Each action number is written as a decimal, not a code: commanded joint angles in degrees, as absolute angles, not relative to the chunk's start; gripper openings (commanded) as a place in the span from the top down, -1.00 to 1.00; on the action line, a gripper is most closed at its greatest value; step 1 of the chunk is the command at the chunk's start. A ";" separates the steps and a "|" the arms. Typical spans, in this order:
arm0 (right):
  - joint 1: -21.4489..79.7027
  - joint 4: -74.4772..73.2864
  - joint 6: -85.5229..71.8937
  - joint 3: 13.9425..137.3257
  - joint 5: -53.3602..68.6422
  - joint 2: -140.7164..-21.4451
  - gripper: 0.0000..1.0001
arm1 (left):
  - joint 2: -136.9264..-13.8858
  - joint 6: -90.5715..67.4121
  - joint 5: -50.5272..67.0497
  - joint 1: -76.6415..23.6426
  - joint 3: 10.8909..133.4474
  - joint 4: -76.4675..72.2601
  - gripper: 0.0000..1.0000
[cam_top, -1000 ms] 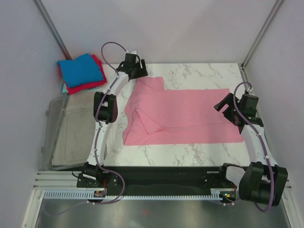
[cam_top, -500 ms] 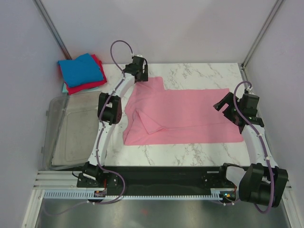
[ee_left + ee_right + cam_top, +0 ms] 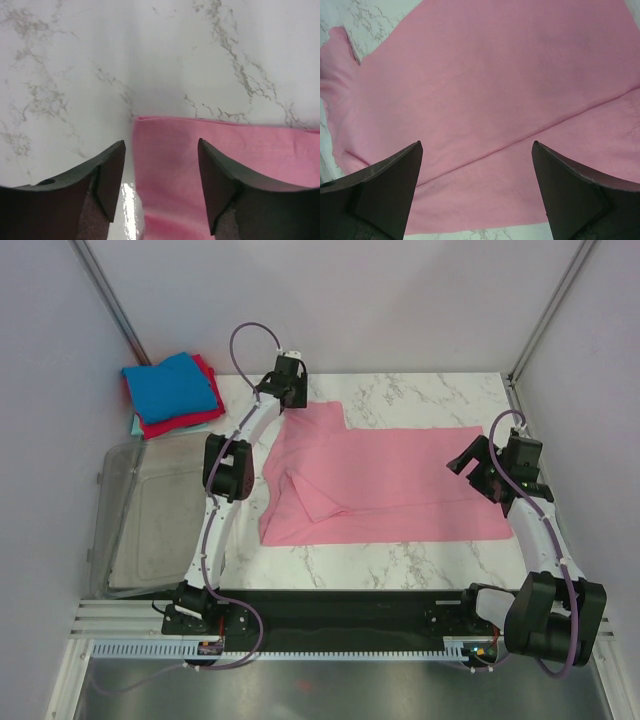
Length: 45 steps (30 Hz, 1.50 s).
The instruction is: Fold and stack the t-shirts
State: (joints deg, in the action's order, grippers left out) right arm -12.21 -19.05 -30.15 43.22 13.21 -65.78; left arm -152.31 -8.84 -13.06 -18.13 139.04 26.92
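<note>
A pink t-shirt [image 3: 385,483] lies spread on the marble table, partly folded, with a crumpled fold at its left side. My left gripper [image 3: 290,410] is open and hovers over the shirt's far left corner [image 3: 150,131]; its jaws straddle that pink edge [image 3: 160,165]. My right gripper [image 3: 473,462] is open and empty above the shirt's right end, with pink cloth [image 3: 485,100] filling its view between the wide-apart jaws [image 3: 476,175]. A stack of folded shirts [image 3: 172,393], blue on top of red, sits at the far left.
A clear plastic bin [image 3: 145,518] stands left of the table. Bare marble [image 3: 420,390] lies behind the shirt and a strip [image 3: 400,562] lies in front of it. Grey walls and metal posts close in the back and sides.
My left gripper has shifted only slightly, staying over the shirt's far left corner. The right arm has hardly moved.
</note>
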 commanded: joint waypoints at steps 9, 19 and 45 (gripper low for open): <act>-11.95 -15.91 -30.23 45.44 12.92 -67.23 -0.96 | -155.21 -11.33 1.05 -15.56 145.11 36.20 -0.27; -11.95 -14.94 -31.64 45.18 13.10 -68.82 -0.96 | -156.79 -11.25 3.23 -15.47 147.02 39.97 -0.29; -11.43 -11.95 -32.61 65.57 3.95 -92.28 -0.92 | -146.15 -11.86 1.91 -13.62 132.62 24.69 -0.99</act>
